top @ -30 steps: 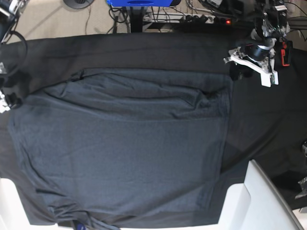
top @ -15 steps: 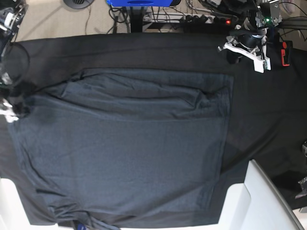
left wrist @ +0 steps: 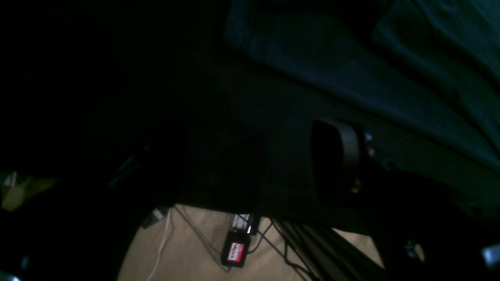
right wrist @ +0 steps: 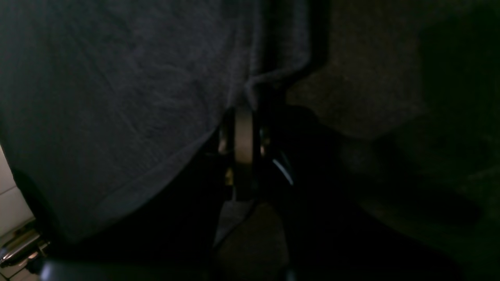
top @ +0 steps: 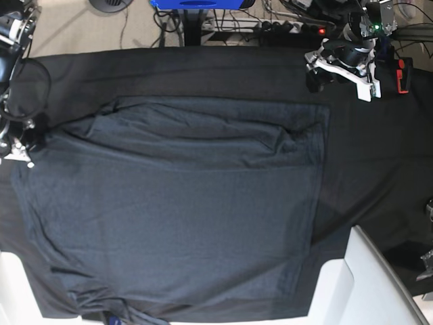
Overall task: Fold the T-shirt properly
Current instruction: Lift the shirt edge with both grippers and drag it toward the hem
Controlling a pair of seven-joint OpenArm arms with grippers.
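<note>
The T-shirt (top: pixel 183 203) lies spread flat over most of the table, dark slate grey, with folds along its far side. My right gripper (top: pixel 24 145) sits at the shirt's left edge. In the right wrist view its fingers (right wrist: pixel 244 144) are shut, with the T-shirt's hem (right wrist: pixel 117 97) bunched at the tips. My left gripper (top: pixel 325 73) hovers over the far right of the table, just beyond the shirt's far right corner. It stands open and empty; one dark finger (left wrist: pixel 345 152) shows well off centre in the left wrist view.
A blacker table cloth (top: pixel 379 169) covers the table. White panels stand at the near right (top: pixel 365 284) and near left (top: pixel 13 284). A red part (top: pixel 402 74) sits by the left arm. Cables and a power strip (top: pixel 284 27) lie on the floor behind the table.
My left gripper has lifted away from the shirt's far right corner toward the back edge and opened. My right gripper has edged onto the shirt's left edge and shut.
</note>
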